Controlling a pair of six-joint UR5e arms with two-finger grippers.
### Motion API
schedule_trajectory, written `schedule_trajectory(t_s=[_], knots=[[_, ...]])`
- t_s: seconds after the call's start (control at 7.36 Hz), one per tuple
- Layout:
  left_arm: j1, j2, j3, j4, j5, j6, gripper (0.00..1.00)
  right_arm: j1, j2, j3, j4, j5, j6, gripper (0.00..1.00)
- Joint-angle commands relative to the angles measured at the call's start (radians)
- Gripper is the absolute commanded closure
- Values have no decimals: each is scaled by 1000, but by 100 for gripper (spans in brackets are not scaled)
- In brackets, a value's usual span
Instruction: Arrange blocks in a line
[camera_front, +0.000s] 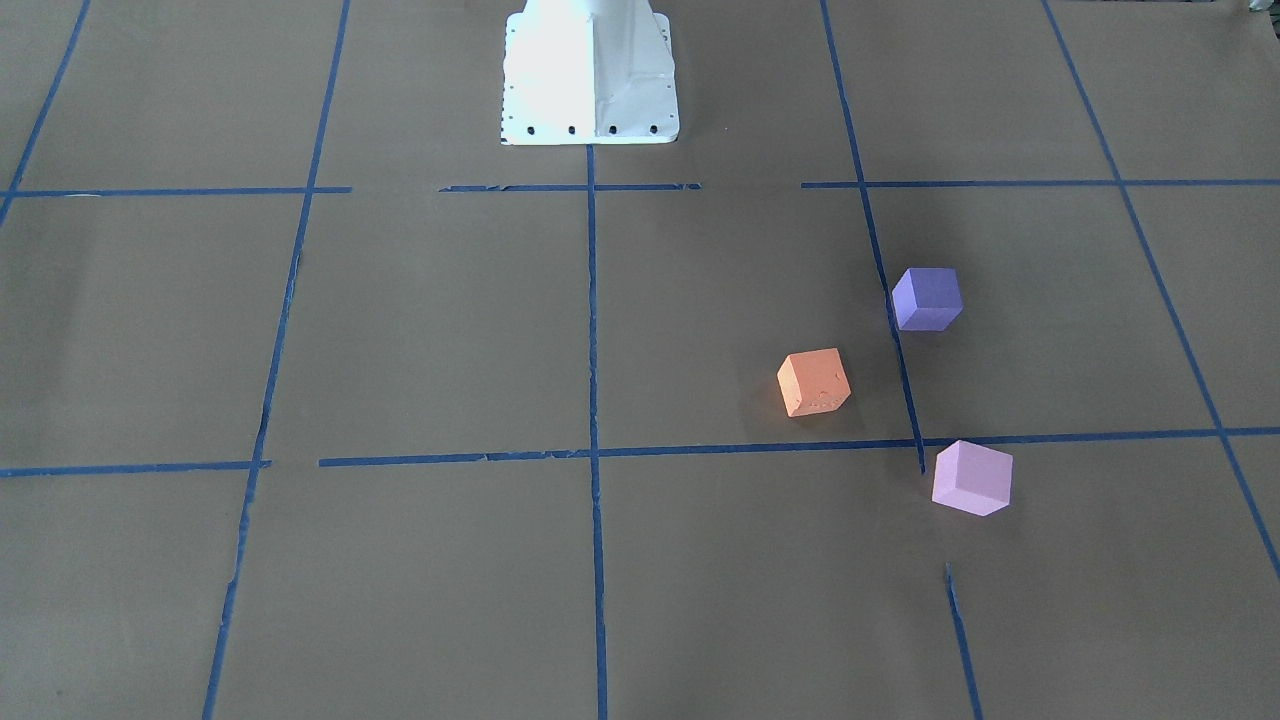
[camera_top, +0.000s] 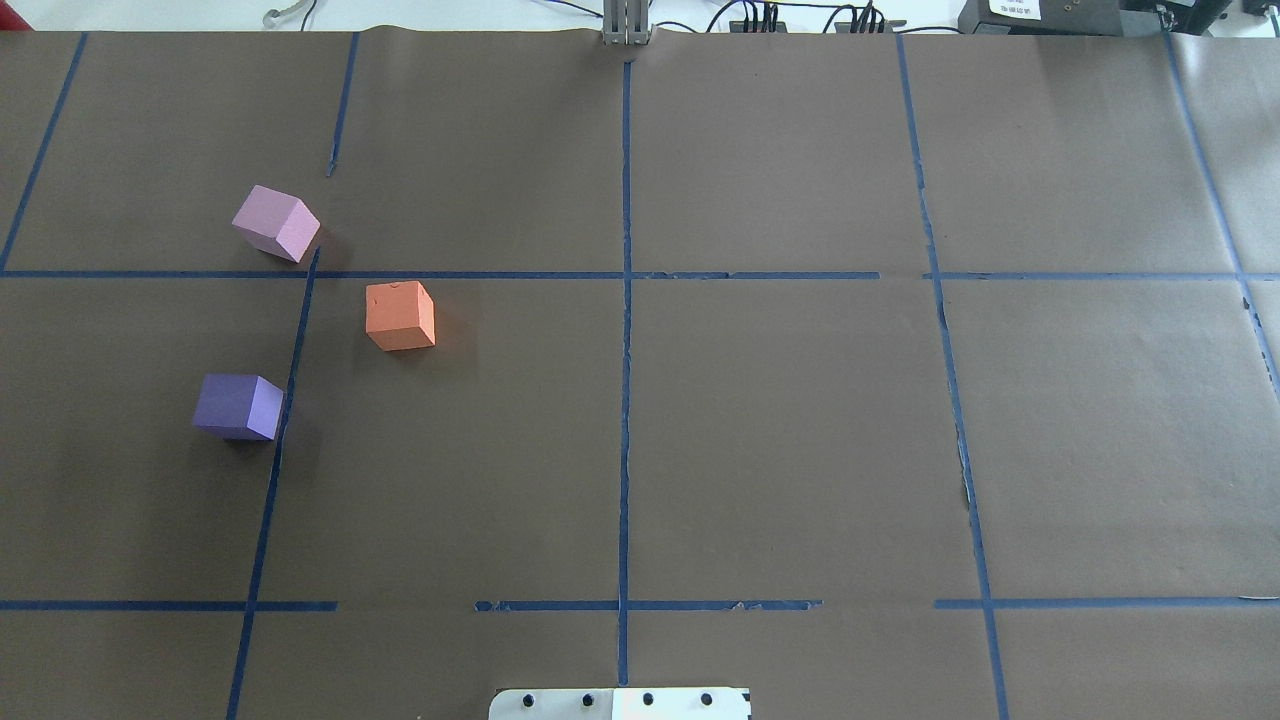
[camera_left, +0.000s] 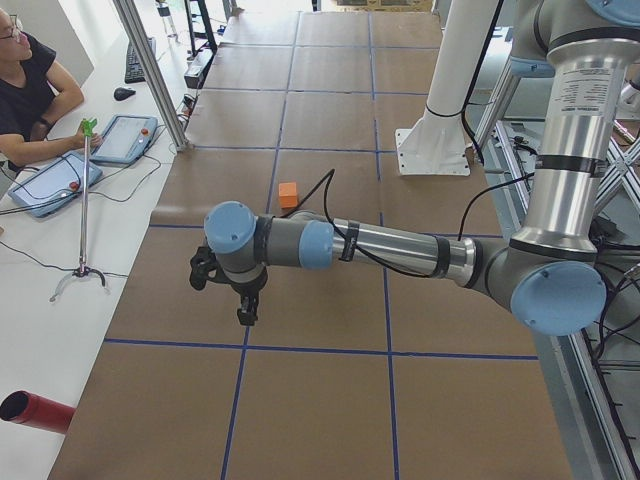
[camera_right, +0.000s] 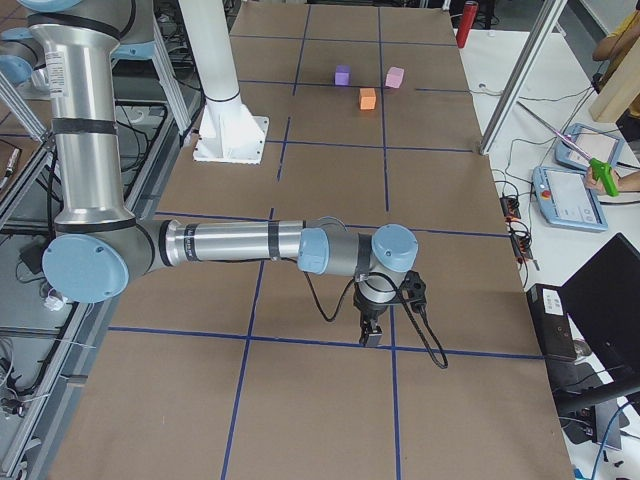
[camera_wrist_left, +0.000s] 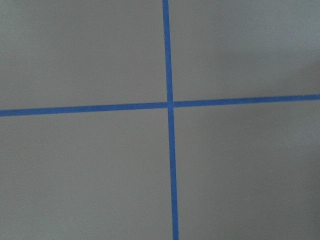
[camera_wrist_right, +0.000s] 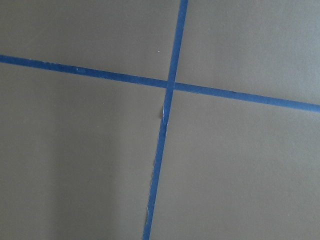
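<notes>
Frankly, left gripper (camera_left: 245, 317) and right gripper (camera_right: 371, 338) look unreadable.

Orange block (camera_top: 400, 316), dark violet block (camera_top: 238, 407), pale lilac block (camera_top: 276, 224). The brown bench (camera_top: 780, 440) carries a blue tape (camera_top: 625, 400) grid. The base (camera_front: 588, 75) is white.

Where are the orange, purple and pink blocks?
orange block (camera_top: 400, 315), overhead view, top face.
purple block (camera_top: 230, 400), overhead view, top face.
pink block (camera_top: 266, 214), overhead view, top face.
</notes>
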Motion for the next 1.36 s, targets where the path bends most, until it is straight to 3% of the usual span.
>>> schedule_trajectory(t_s=[0.0, 0.27, 0.54, 1.09, 1.22], knots=[[147, -160, -63, 8, 1, -273, 0, 1, -1, 0, 0, 0, 0, 0], [263, -276, -96, 10, 3, -530, 0, 1, -1, 0, 0, 0, 0, 0], [412, -365, -76, 7, 94, -739, 0, 1, 1, 0, 0, 0, 0, 0], [644, -466, 109, -36, 213, -942, 0, 1, -1, 0, 0, 0, 0, 0], [672, -463, 173, -158, 221, -1040, 0, 1, 1, 0, 0, 0, 0, 0]])
